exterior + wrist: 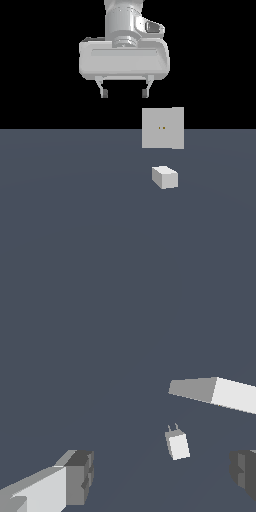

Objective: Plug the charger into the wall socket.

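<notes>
The charger [165, 177] is a small white-grey block lying on the dark floor, just in front of the wall socket [163, 128], an upright light-grey square plate with two tiny orange-brown dots at its centre. My gripper [125, 93] hangs high above the floor, toward the exterior view's left of both, open and empty. In the wrist view the charger [177, 445] shows two short prongs pointing toward the wall socket [215, 393], seen edge-on. Both fingertips [77, 476] frame the wrist view, well apart from the charger.
A flat dark blue-grey floor [65, 200] stretches across the scene, with black background behind it. Nothing else shows.
</notes>
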`<state>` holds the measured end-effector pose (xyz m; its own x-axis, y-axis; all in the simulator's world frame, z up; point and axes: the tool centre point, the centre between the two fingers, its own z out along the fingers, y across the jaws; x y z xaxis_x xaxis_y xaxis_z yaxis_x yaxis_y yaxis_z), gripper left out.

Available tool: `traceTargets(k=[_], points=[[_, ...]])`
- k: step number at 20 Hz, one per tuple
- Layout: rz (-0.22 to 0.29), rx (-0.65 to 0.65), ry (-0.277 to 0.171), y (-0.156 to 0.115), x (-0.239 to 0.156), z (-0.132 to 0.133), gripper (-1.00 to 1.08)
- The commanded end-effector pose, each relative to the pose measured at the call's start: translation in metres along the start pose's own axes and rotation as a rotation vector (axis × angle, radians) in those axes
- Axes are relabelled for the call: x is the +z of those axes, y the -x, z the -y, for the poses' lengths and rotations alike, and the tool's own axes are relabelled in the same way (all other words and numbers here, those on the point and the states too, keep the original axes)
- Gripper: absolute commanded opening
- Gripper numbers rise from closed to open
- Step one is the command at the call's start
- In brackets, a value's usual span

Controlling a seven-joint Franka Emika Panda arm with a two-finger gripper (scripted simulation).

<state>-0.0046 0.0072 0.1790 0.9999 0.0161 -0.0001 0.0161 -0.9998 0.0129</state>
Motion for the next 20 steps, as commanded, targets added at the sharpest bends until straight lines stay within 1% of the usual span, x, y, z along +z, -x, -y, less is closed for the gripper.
traceTargets(k=[1,6,11,16,20], points=[[0.0,0.0,0.0,0.0,0.0,0.0,1.0],[-0.007,-0.004,-0.001,0.002,0.002,-0.001,1.0],[-0.027,-0.015,-0.003,0.007,0.007,-0.005,1.0],[-0.06,-0.034,-0.007,0.015,0.016,-0.011,1.0],[-0.096,-0.055,-0.011,0.024,0.027,-0.017,1.0]])
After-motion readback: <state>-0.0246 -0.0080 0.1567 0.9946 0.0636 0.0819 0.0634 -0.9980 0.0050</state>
